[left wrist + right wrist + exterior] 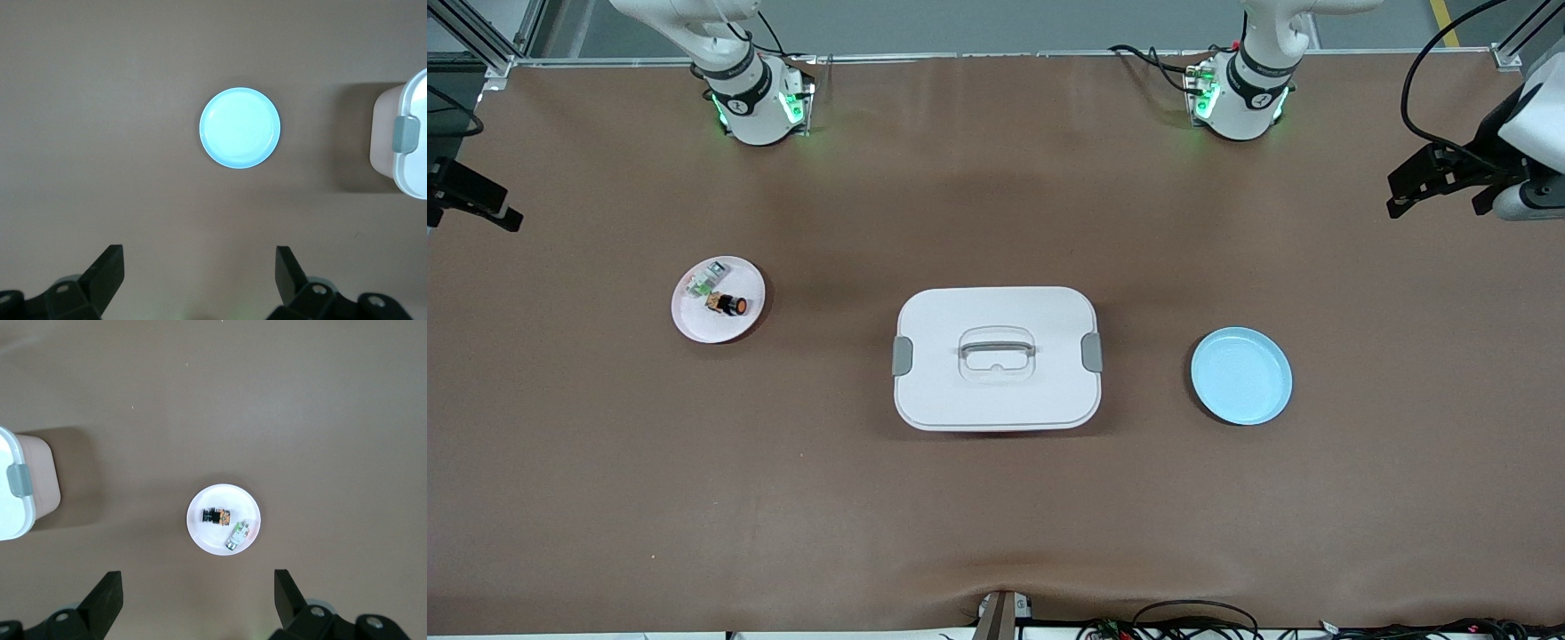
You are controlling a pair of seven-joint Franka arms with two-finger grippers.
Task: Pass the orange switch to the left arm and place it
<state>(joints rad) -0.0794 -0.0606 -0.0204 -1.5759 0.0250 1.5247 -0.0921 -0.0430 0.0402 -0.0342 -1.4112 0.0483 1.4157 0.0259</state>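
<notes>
The orange switch (pixel 734 304) lies on its side on a pink plate (pixel 694 326) toward the right arm's end of the table. It also shows in the right wrist view (pixel 217 517). The white lidded box (pixel 996 391) stands mid-table between the two plates. My right gripper (pixel 199 593) is open and empty, high over the table beside the pink plate (pixel 208 539). My left gripper (pixel 200 273) is open and empty, high over the table beside a blue plate (pixel 240 128). In the front view the left gripper (pixel 1436 191) shows at the picture's edge.
A small clear-and-green component (pixel 704 283) lies on the pink plate next to the switch. The empty blue plate (pixel 1241 375) lies toward the left arm's end. An end of the box shows in each wrist view (pixel 413 133) (pixel 17 513). Cables lie along the table's near edge.
</notes>
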